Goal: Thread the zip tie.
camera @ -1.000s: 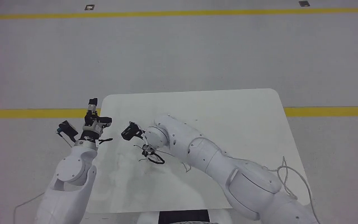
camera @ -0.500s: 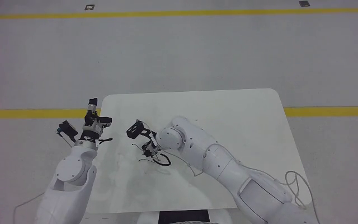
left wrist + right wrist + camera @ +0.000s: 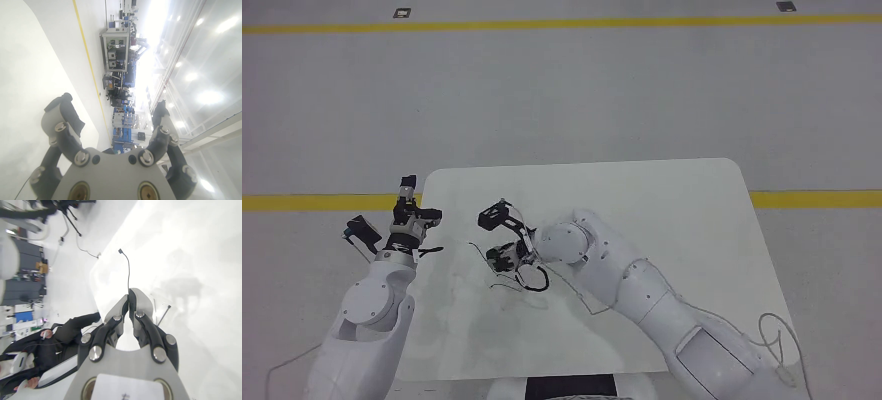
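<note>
The right gripper [image 3: 129,296] pinched the zip tie [image 3: 128,275] — likely light and springy, best gripped near its head. The left gripper [image 3: 113,100], at 9 o'clock, stood spread.

The zip tie [image 3: 128,270] is plain black, a thin strand ending in a small square black head. The worktop [image 3: 672,190] is plain white with no pattern. The right gripper [image 3: 129,298] has silver-grey fingers faced with ribbed black pads [image 3: 132,306], black links and bright metal bolt heads on a grey plate. The left gripper [image 3: 113,102] has the same grey, black and silver. The left arm [image 3: 372,310] and right arm [image 3: 642,290] are glossy white. The floor [image 3: 562,100] is pale grey, crossed by yellow stripes [image 3: 562,22].
</note>
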Robot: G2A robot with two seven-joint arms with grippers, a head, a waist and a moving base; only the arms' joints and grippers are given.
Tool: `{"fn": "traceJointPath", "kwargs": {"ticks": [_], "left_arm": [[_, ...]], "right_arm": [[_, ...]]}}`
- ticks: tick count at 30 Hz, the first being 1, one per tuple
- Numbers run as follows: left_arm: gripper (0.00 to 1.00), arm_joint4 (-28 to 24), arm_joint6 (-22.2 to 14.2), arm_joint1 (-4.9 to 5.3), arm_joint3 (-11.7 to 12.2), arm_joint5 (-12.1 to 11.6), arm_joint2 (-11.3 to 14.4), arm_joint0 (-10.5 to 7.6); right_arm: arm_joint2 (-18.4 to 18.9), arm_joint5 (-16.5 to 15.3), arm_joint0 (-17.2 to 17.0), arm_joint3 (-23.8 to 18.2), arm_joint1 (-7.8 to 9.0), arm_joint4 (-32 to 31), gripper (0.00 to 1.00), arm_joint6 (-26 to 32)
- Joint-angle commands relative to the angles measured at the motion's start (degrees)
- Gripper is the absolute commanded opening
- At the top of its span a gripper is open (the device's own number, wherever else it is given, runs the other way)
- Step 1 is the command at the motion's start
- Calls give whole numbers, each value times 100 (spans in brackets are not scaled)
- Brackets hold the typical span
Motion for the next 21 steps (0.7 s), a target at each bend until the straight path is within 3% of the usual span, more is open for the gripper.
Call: {"fn": "traceJointPath", "kwargs": {"ticks": [1,8,16,21], "left_arm": [[100,0,0,0,0,0,0,0],[100,0,0,0,0,0,0,0],[100,0,0,0,0,0,0,0],[100,0,0,0,0,0,0,0]], "right_arm": [[145,-21,-85,-75,57,262,0,86],[439,-21,-297,-244,226,1309,0,286],[728,-21,-460,-436,386,3179,0,1111],[728,-21,-460,-436,386,3179,0,1111]]}}
